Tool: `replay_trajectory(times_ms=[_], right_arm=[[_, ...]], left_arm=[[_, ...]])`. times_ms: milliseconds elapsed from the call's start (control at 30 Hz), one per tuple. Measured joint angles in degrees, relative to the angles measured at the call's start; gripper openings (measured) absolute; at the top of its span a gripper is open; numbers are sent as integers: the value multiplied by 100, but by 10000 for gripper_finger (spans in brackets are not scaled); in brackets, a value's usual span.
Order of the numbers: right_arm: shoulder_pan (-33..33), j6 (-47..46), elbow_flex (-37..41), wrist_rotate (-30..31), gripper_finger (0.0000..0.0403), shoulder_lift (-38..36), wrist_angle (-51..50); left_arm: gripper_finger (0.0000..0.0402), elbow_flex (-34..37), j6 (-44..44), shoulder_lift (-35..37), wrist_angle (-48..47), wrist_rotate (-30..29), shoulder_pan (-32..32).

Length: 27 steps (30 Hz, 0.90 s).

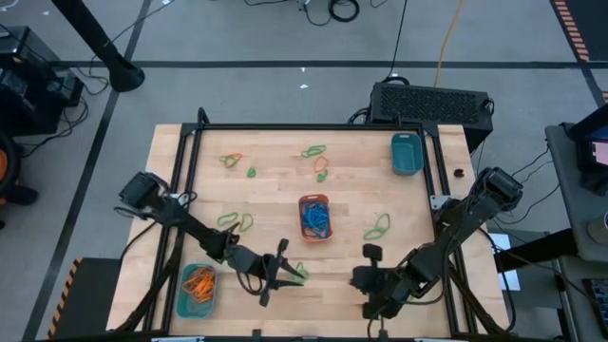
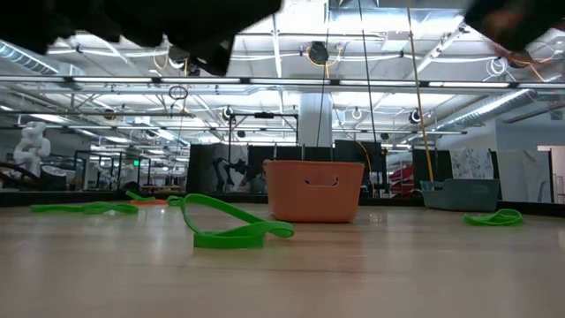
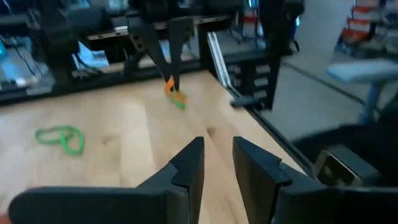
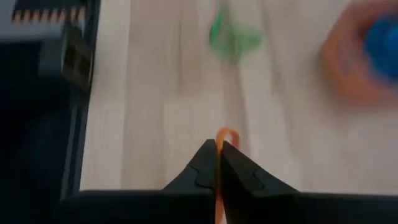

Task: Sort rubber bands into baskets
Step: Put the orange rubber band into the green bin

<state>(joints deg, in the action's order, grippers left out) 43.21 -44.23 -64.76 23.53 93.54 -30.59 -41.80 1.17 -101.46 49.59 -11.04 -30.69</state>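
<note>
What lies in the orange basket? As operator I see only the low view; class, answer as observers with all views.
Observer: The orange basket holds blue bands.
Operator: Is either arm carrying anything?
Observer: The right fingers, near the table's front edge, are shut on an orange band.
Operator: And the left?
Observer: The left fingers, at the front left of centre, are open with nothing between them.
</note>
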Motion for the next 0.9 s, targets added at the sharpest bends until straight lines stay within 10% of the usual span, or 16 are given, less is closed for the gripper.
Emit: replay_trajectory(times_ms=[367, 900], right_arm=[[-393, 1679, -213, 327, 1, 35, 2116], [-604, 2238, -211, 119, 0, 44, 2631]], left_arm=[[93, -192, 533, -1301, 2554, 21, 183], [93, -846, 803, -1472, 1924, 198, 266]])
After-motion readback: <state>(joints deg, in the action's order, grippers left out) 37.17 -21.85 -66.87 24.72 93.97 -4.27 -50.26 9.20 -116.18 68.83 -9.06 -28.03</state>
